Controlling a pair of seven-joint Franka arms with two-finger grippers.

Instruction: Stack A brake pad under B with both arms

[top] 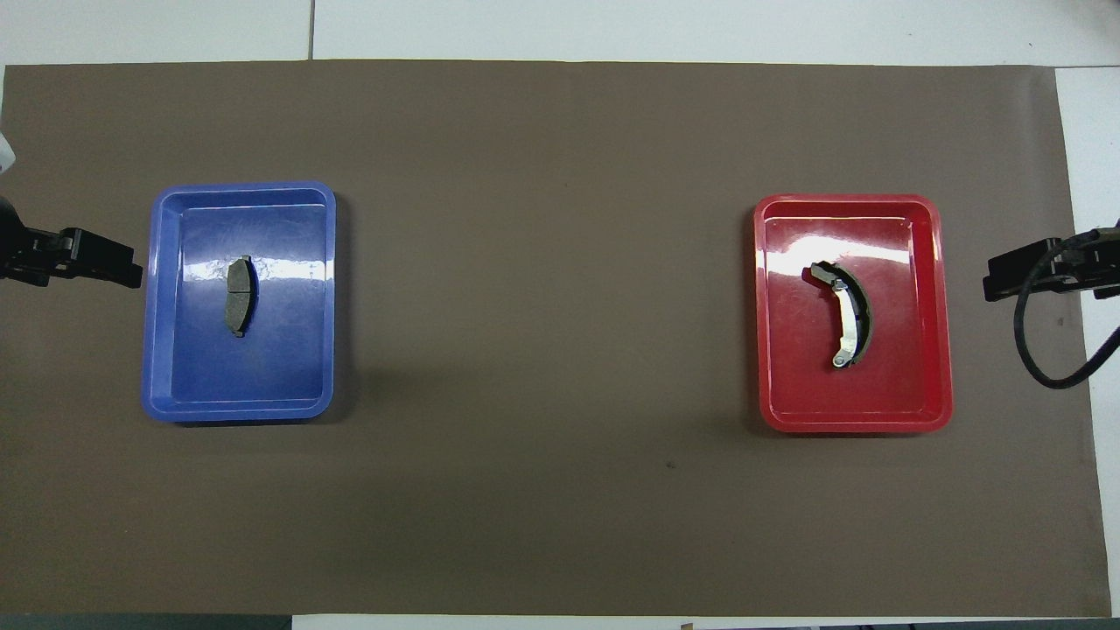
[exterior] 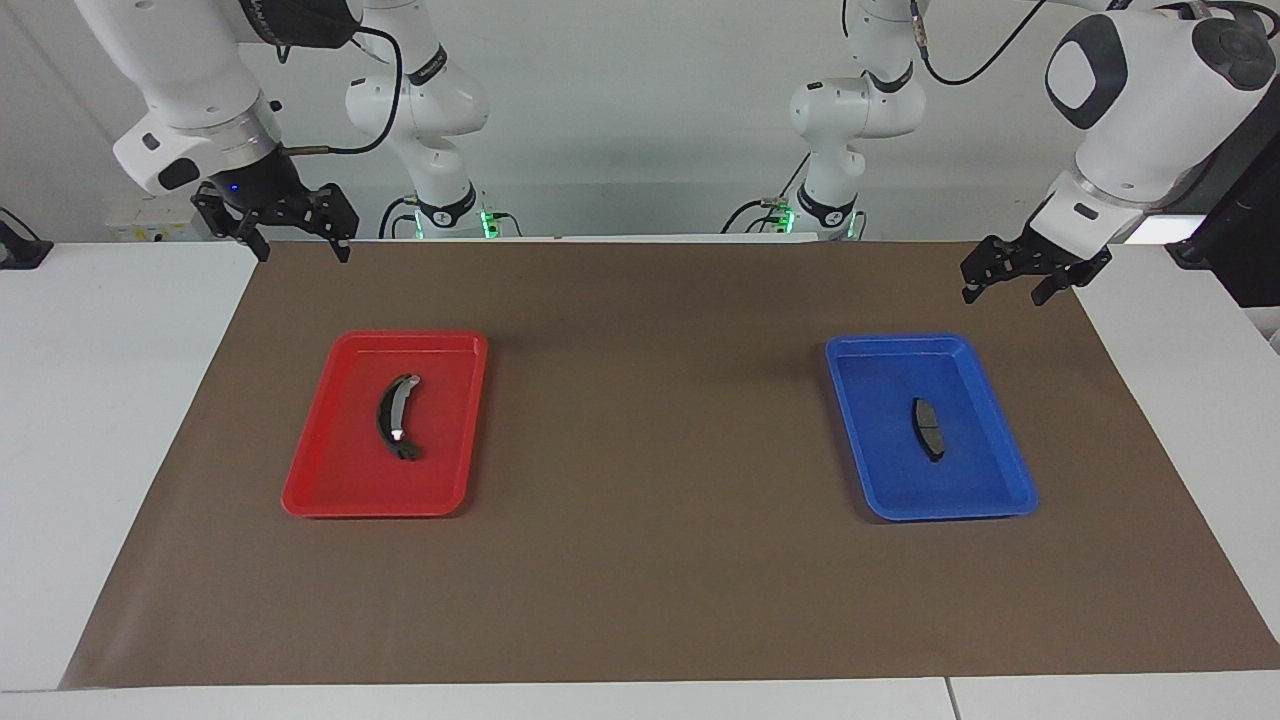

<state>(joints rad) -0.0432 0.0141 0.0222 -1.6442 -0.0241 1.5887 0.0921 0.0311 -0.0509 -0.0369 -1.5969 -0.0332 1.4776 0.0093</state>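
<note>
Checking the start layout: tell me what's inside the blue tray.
Only the A brake pad, the short grey one, lies inside the blue tray. What is beneath the pad is covered.

White rounded arm links; black grippers; black cables; green base lights.
</note>
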